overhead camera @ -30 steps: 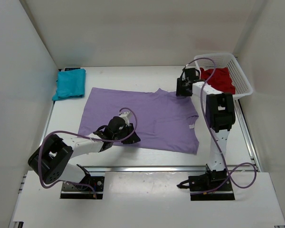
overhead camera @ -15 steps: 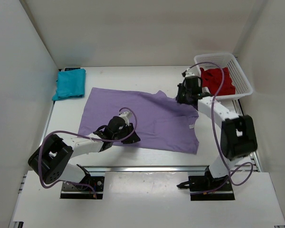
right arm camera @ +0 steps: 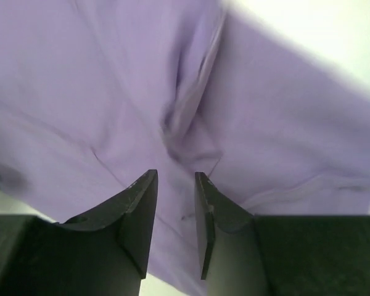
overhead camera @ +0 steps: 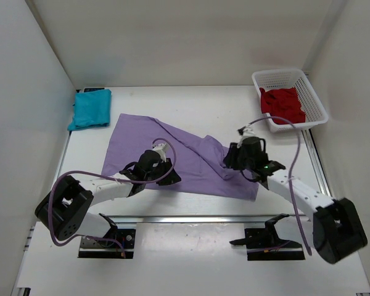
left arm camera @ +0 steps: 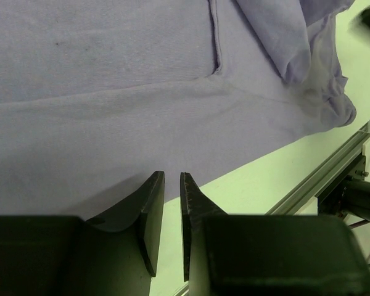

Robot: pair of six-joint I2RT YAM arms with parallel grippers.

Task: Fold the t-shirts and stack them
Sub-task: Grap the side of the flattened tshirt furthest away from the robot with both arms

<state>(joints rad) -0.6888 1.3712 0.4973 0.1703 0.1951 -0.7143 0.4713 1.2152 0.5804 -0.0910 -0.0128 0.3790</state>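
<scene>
Three shirts are in view: a teal shirt [overhead camera: 89,109] folded small at the far left of the table [overhead camera: 172,98], a purple shirt [overhead camera: 139,140] spread over the middle, and a red shirt [overhead camera: 282,103] heaped in the single white basket [overhead camera: 279,73] at the far right corner. The purple shirt lies mostly flat, but its far right part is folded over toward the near side, leaving a diagonal edge and a bunched ridge by the right gripper [overhead camera: 230,159]. There are two arms, each trailing one purple cable. The left gripper [overhead camera: 166,177] sits low at the purple shirt's near hem; in the left wrist view its jaws are almost together with a thin slit between them, the tips at the hem, and I cannot tell whether cloth is caught there. The right gripper's jaws stand apart over wrinkled purple cloth, though that wrist view is blurred. The right arm stretches across the table's near right side, well apart from the basket. A metal rail [overhead camera: 191,217] runs along the near edge, just beyond the hem.
</scene>
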